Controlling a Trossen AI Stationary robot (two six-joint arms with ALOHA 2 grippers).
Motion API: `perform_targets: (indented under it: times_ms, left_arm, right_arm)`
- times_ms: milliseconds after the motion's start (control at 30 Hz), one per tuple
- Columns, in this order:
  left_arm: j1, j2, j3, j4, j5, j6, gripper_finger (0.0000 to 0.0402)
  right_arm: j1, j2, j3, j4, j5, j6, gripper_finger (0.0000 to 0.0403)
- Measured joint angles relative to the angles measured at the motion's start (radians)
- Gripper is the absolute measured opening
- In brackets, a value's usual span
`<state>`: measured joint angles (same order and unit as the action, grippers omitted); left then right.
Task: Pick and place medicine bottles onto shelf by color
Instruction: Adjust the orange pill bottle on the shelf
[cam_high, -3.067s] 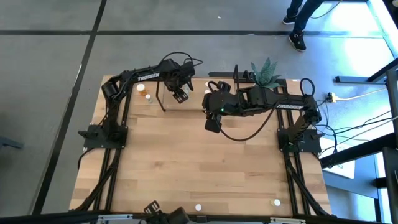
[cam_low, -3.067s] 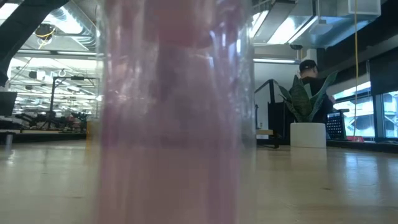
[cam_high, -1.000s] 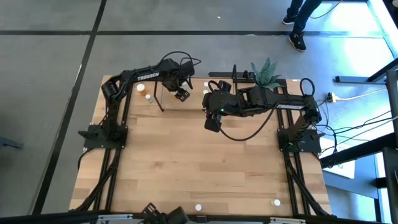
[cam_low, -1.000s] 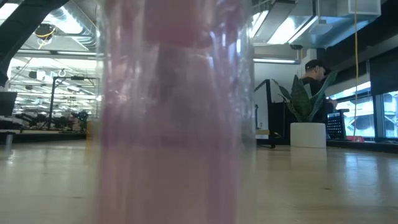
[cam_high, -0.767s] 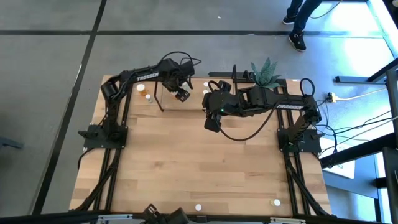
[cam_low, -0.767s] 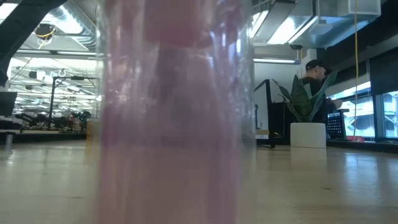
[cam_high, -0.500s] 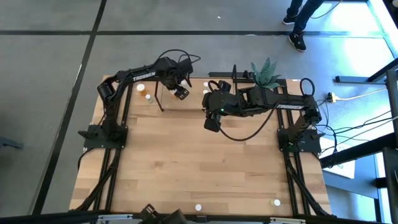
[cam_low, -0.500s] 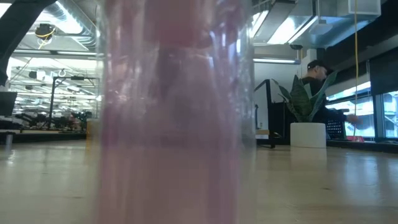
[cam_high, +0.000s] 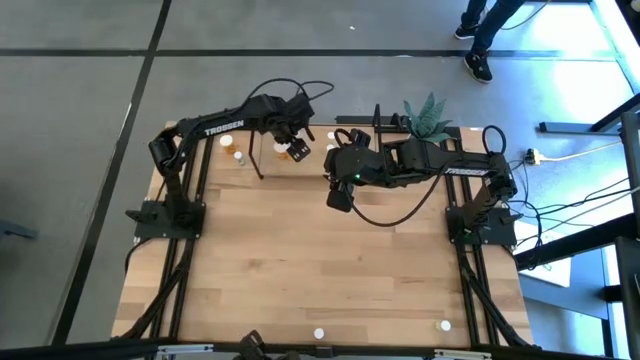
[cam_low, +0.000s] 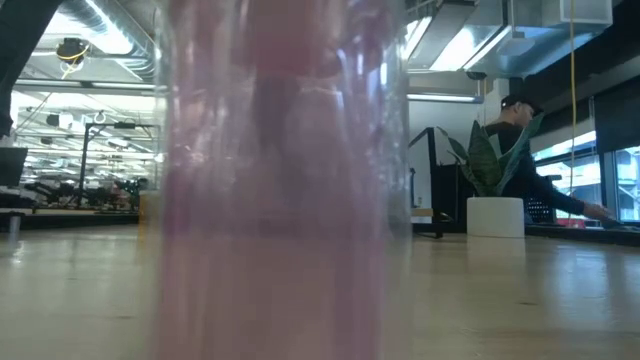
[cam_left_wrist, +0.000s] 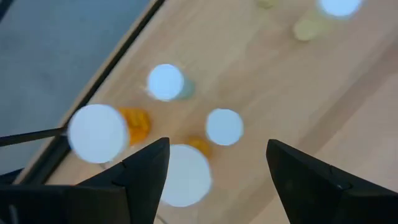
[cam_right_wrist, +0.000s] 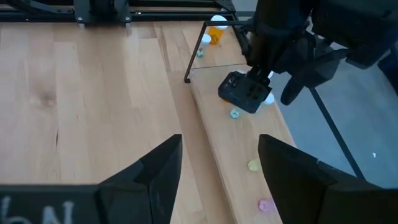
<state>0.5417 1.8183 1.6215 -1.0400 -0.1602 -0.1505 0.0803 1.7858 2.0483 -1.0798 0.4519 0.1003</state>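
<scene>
The shelf (cam_right_wrist: 217, 143), a light board with black end loops, runs along the table's far edge. Several white-capped bottles stand upright on it. In the left wrist view there are two orange ones (cam_left_wrist: 134, 122) (cam_left_wrist: 199, 147) and a pale one (cam_left_wrist: 166, 82). In the right wrist view there are green (cam_right_wrist: 234, 113), yellowish (cam_right_wrist: 253, 165) and pink (cam_right_wrist: 265, 204) ones. My left gripper (cam_left_wrist: 217, 144) hangs open and empty above the shelf's left end (cam_high: 293, 150). My right gripper (cam_right_wrist: 219, 140) is open and empty over the table, near the shelf's middle (cam_high: 338, 197).
Loose bottles stand at the table's far left (cam_high: 226, 141) (cam_high: 238, 156) and near edge (cam_high: 319, 333) (cam_high: 444, 325). A pink bottle (cam_low: 280, 200) fills the low view. A potted plant (cam_high: 428, 115) stands at the far right. A person (cam_low: 515, 130) is behind the table.
My left arm's elbow has swung toward the table's left edge, while its gripper has stayed over the shelf's left end. An orange bottle now shows beside that gripper in the high view. The person behind the table has leaned toward the right.
</scene>
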Motion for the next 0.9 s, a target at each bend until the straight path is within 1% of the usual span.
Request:
perform_targets:
  times_ms: [300,600,900]
  left_arm:
    - [0.018,0.0,0.0,0.012,0.102,-0.004,0.0262]
    - [0.052,0.001,0.0,0.009,0.192,-0.06,0.0262]
    - [0.054,0.001,0.0,0.009,0.203,-0.084,0.0262]
  right_arm:
    - [0.0,0.0,0.0,0.0,0.0,0.0,0.0213]
    - [0.0,0.0,0.0,-0.001,0.0,0.0,0.0213]
    - [0.0,0.0,0.0,-0.001,0.0,0.0,0.0213]
